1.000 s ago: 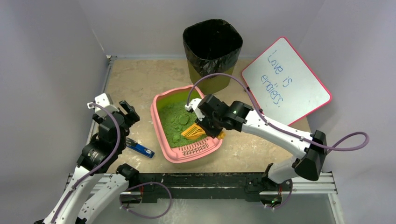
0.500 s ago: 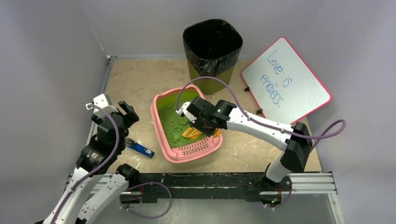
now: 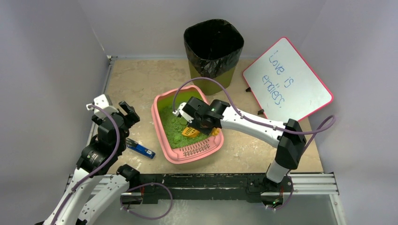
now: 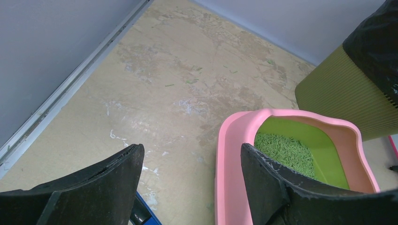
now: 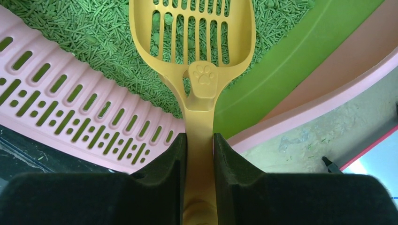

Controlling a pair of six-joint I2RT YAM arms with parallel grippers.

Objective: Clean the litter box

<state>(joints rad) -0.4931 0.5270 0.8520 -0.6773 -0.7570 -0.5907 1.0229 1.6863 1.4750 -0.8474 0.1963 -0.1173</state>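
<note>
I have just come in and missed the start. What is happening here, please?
The right gripper is shut on the handle of a yellow scoop, whose slotted head lies low over the green litter inside the pink litter box. The left gripper is open and empty, left of the box. A bin stands behind it.
</note>
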